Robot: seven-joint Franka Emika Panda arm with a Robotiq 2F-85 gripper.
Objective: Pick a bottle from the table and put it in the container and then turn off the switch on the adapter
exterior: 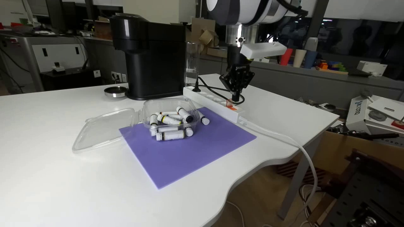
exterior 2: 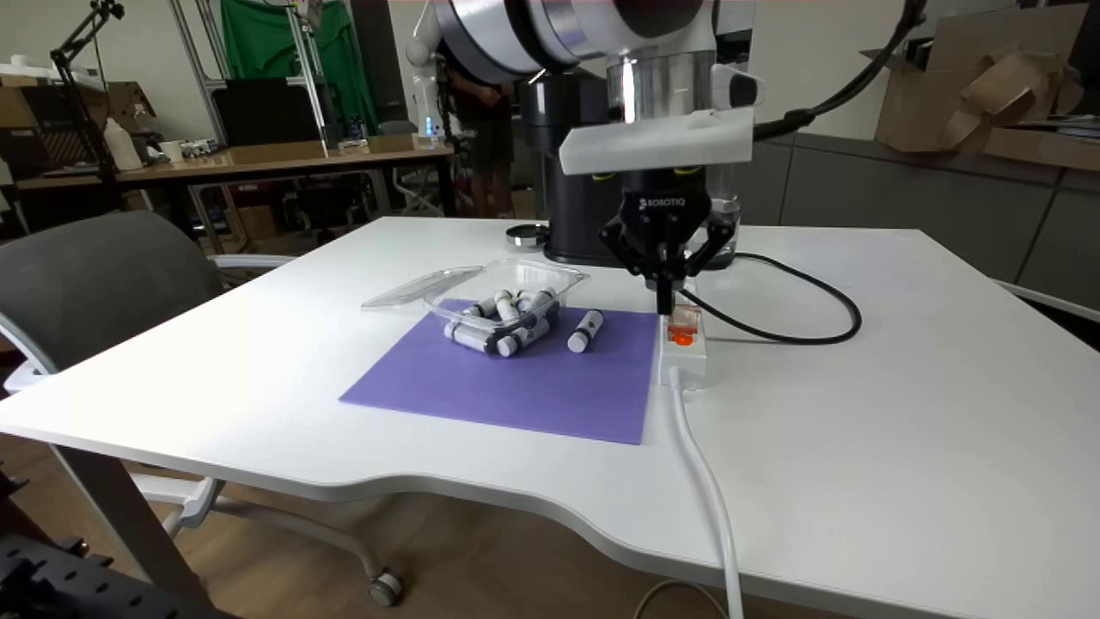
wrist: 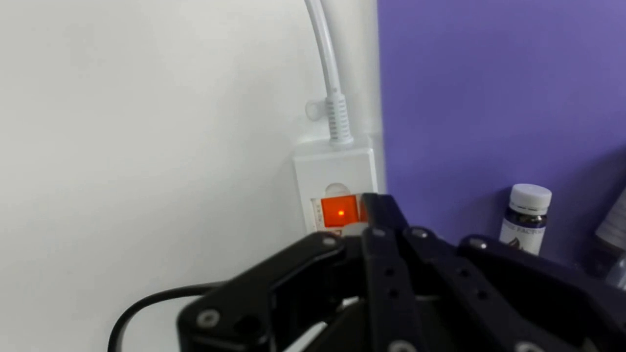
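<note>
Black hand (exterior 2: 665, 304), fingers (wrist: 383, 213) together, near orange switch (wrist: 338, 210)

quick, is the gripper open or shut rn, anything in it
Gripper: closed, nothing seen in it; tips beside the orange switch on the power strip, contact unclear.

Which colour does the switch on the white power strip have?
The switch is bright orange; it shows best in the wrist view.

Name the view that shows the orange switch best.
The wrist view: the orange switch looks largest there, its bright dot clear. Both exterior views show it as a small orange patch near the jaws.
</note>
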